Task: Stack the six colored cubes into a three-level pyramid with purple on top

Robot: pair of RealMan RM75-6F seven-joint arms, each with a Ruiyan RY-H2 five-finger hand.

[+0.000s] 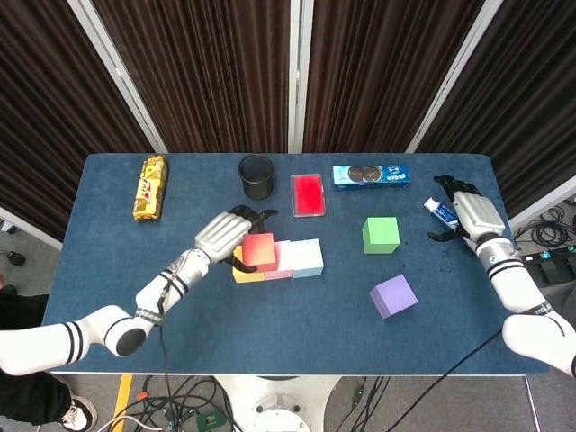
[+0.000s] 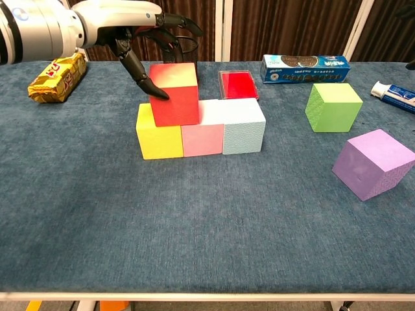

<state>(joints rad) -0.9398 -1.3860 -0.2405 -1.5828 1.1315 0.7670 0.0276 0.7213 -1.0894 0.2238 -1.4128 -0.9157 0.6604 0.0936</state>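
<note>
Red cube [image 2: 174, 95] against left hand [image 2: 133, 26]

Red cube [image 2: 174, 94] atop yellow cube [image 2: 159, 140] and pink cube [image 2: 203, 138]; pale-blue textured cube [image 2: 244, 126]; green cube [image 2: 333, 106], purple cube [image 2: 373, 163]; dark blue felt tabletop [image 2: 194, 227].

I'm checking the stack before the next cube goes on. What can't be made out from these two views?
- Far fingers of the left hand, chest view: behind the red cube, so their contact is unclear.
- Right hand: outside the chest frame; small in the head view, grip unreadable.
- Toothpaste tube: cut by the chest view's right edge.
- Black cup: largely hidden behind the left hand, chest view.
</note>
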